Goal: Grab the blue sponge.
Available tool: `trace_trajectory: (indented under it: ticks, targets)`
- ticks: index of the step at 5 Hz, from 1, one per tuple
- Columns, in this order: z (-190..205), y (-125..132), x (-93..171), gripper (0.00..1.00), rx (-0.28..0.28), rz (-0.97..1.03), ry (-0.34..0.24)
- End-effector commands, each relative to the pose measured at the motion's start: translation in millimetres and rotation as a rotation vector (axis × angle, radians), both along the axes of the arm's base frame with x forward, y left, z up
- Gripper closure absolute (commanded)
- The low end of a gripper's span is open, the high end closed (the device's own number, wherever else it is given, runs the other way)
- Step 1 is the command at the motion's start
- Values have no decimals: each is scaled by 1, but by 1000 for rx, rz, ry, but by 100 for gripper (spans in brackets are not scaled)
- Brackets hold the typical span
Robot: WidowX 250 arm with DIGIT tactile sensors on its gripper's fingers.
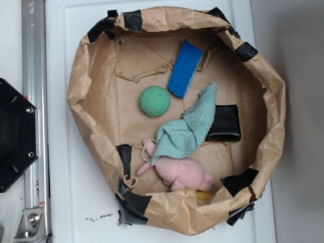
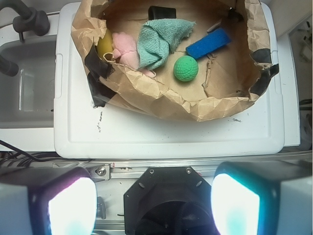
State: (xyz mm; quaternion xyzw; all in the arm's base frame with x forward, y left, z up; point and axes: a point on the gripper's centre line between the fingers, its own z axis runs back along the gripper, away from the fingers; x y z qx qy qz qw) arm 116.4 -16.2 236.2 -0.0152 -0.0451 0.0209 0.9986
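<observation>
White counter (image 1: 76,202) carries a taped paper bag (image 1: 81,96); your hand (image 2: 154,196), released and well clear, faces the blue sponge (image 1: 185,68) lying unobstructed near the bag's far wall.

I work at what looks like a robotics lab bench, not a home. My black mounting base (image 1: 15,135) is bolted beside an aluminium rail (image 1: 34,116) with a bracket at its end, on a white plastic work surface (image 1: 61,192). In front of me sits a makeshift bin, a crumpled brown paper nest (image 1: 96,109) patched with black tape (image 1: 132,202), holding a jumble of test objects: a blue sponge (image 1: 185,68), a green ball (image 1: 155,100), a teal cloth (image 1: 185,129) and a pink plush toy (image 1: 183,173). Loose cables (image 2: 19,152) trail at the bench edge in my wrist view.
</observation>
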Motion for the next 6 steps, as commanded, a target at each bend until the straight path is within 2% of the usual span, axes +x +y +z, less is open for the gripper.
trace_trajectory:
  ticks: [1, 2, 3, 4, 5, 6]
  targets:
    - [0, 0, 0, 0, 0, 0, 0]
    - [-18, 1, 50, 0, 30, 152, -62]
    - [-40, 9, 98, 0, 11, 368, -20]
    - [-73, 21, 130, 0, -8, 599, 3]
    - [-111, 40, 149, 0, -17, 747, 30]
    - [-155, 62, 159, 0, 45, 790, -51]
